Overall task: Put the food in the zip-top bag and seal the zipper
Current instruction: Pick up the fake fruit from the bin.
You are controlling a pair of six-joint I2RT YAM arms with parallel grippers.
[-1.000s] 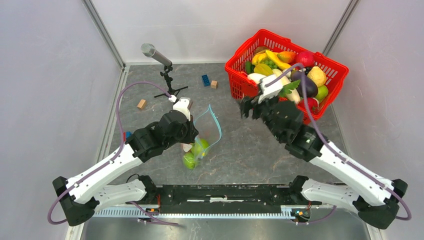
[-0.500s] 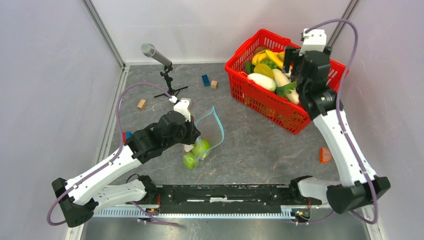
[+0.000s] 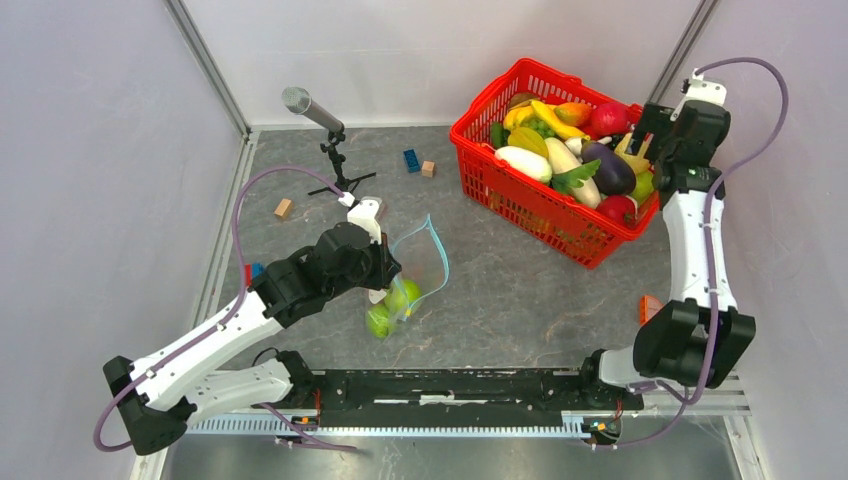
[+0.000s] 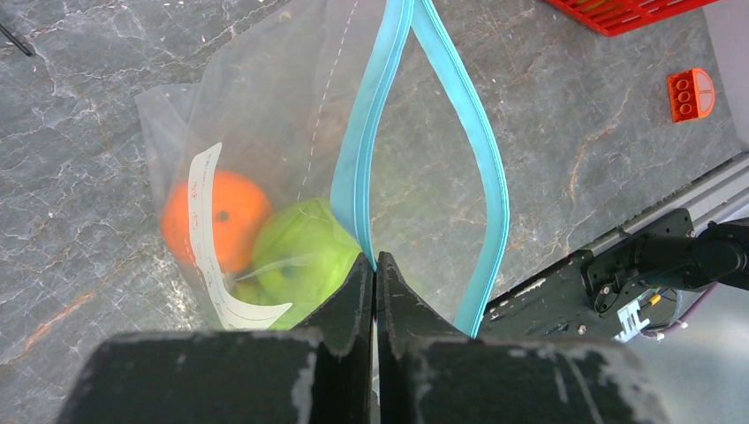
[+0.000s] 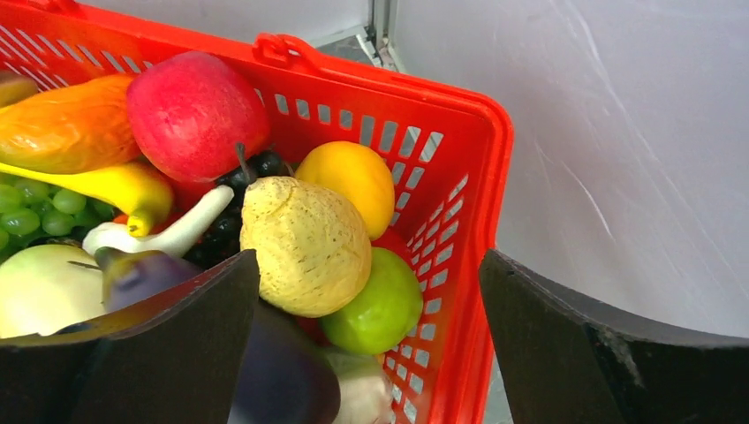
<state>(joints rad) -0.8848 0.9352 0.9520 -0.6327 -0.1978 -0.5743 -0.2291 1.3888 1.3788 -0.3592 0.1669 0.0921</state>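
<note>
Left end effector (image 4: 372, 261): clenched, jaws fully together, pinching one lip of the zipper (image 4: 495, 177). The other lip swings out wide to its right and is not gripped.

The bag (image 4: 265, 106) hangs from that pinch with its mouth open. The two blue lips form a long narrow loop, and the loop's long axis runs straight away from the fingertips. The body of the bag sags to the left of the fingertips and down onto the desk (image 4: 88, 97).

Bag contents sit just left of the fingertips at the bag's low end: orange (image 4: 216, 216), with green fruit (image 4: 305, 256) beside it and touching it. The white label (image 4: 208, 230) curves across the front of both.

Right end effector (image 5: 369, 265): released, jaws spread wide, holding nothing. It hovers over the far right corner of the red basket (image 5: 459, 115) and points down into it.

- Directly between the jaws: tan melon (image 5: 305, 246).
- Just beyond the melon: yellow fruit (image 5: 351, 181), against the basket wall.
- Beyond and to the left: red apple (image 5: 196, 104).
- I can't tell whether the left finger touches the pile under it.

In the top view the two end effectors are well apart. The bag is by the left one only.
</note>
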